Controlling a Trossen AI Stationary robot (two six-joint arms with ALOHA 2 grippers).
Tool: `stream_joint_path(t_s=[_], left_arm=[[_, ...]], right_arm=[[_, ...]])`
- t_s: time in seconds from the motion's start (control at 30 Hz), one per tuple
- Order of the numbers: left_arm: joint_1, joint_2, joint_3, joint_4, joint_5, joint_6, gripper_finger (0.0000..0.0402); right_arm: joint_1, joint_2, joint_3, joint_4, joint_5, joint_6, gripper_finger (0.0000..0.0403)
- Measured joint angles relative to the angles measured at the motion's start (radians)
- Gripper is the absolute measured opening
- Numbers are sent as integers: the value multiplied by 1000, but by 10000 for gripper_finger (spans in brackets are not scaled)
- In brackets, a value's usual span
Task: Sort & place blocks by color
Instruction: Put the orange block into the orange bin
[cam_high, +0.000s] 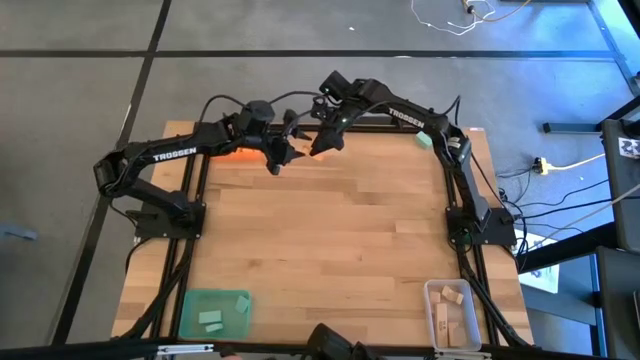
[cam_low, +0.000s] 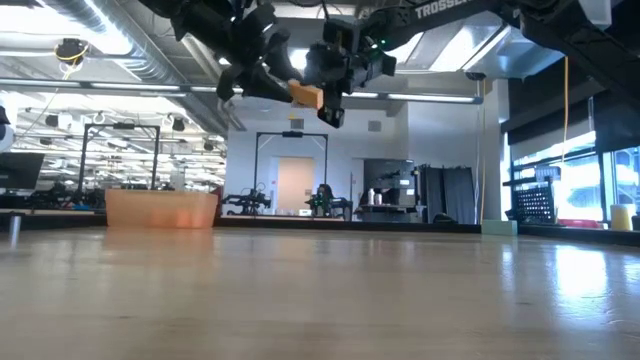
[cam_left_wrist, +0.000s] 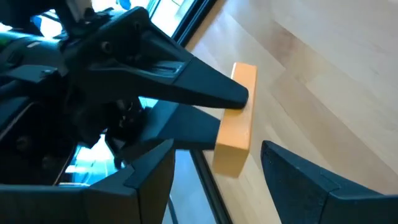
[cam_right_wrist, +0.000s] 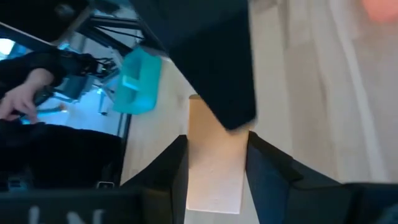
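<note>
An orange block (cam_low: 307, 95) hangs high over the table's far middle, with my right gripper (cam_right_wrist: 217, 140) shut on it. The left wrist view shows this block (cam_left_wrist: 237, 124) between that gripper's two dark fingers. My left gripper (cam_left_wrist: 217, 149) faces it, open, one finger on either side of the block's lower end. Whether those fingers touch the block I cannot tell. In the high view the two grippers meet near the far edge, the left one (cam_high: 280, 160) and the right one (cam_high: 318, 143). My right gripper pinches the orange block between its two fingers by two opposite faces (cam_right_wrist: 214, 174), about midway along its length. The fingers (cam_left_wrist: 217, 93) lie across the block and slant downward. The block is lifted well clear of the table, its two ends free.
An orange tray (cam_low: 160, 208) stands at the far left under my left arm. A green tray (cam_high: 213, 312) with teal blocks is near left, a clear tray (cam_high: 452, 315) with wooden blocks near right. One teal block (cam_high: 425, 140) lies far right. A person's hand (cam_right_wrist: 25, 93) shows beyond the table.
</note>
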Motion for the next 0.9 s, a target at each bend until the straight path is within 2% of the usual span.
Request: stream_joint_path(t_s=[0.2,0.47,0.67,0.9], left_arm=[[0,0,0,10,49,0,228],[-35,0,0,20,53,0,219],[-39,14,0,23,53,-1,179],[-45,57,0,30,57,-1,107]], right_arm=[[12,0,0,30,-23,1,124],[12,0,0,32,-23,0,124],[14,0,0,31,-45,2,124],[14,0,0,33,-77,4,124]])
